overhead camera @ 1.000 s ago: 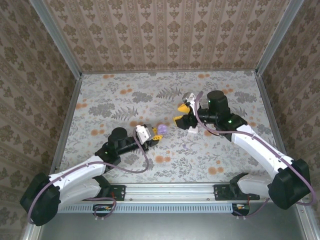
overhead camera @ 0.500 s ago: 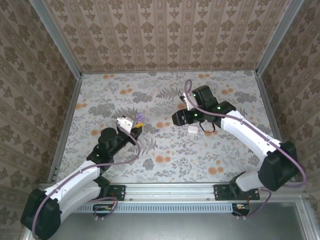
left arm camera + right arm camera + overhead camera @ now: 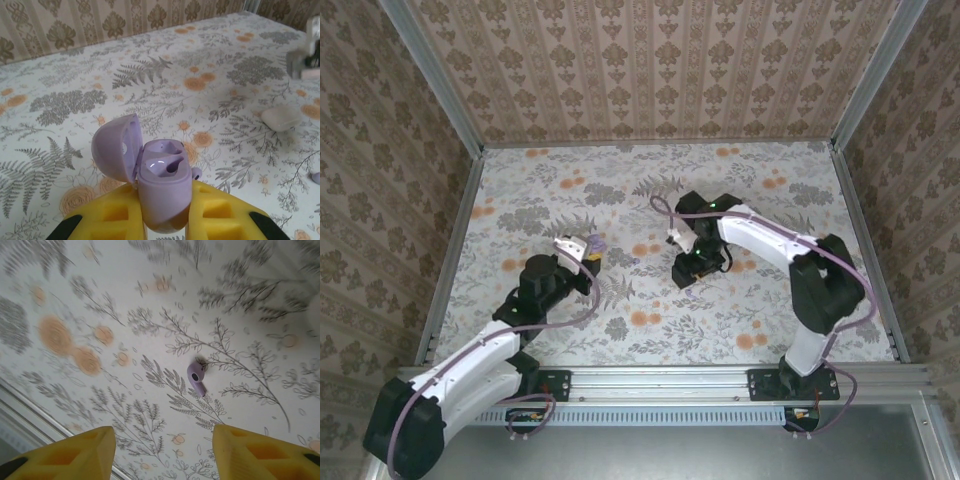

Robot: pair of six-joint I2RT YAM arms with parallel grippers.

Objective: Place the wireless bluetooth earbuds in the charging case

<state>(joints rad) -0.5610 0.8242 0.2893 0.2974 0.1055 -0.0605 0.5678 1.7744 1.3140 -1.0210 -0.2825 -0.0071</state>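
Charging case [image 3: 162,192], lilac, lid [image 3: 116,150] flipped back, both sockets showing and apparently vacant. It sits clenched between the yellow pads [image 3: 222,215] of the left gripper [image 3: 162,220], held up off the table [image 3: 770,300]. In the top view the left gripper [image 3: 586,252] and case [image 3: 596,243] are left of centre.

One lilac earbud [image 3: 196,377] lies loose on the table well right of the case, below the right gripper [image 3: 162,440], whose fingers stand spread with nothing between them (released). A white rounded object [image 3: 281,118] lies beyond the case to the right.

Handling, my guess: the earbud is tiny, light, hard and glossy, so it is likely to skid or flip. Pinch across the bulb, stem left free for the socket. The case is rigid but its hinge looks delicate.

Versus half a second ago, the right gripper [image 3: 688,270] has swung down towards the table. The left arm has barely shifted.
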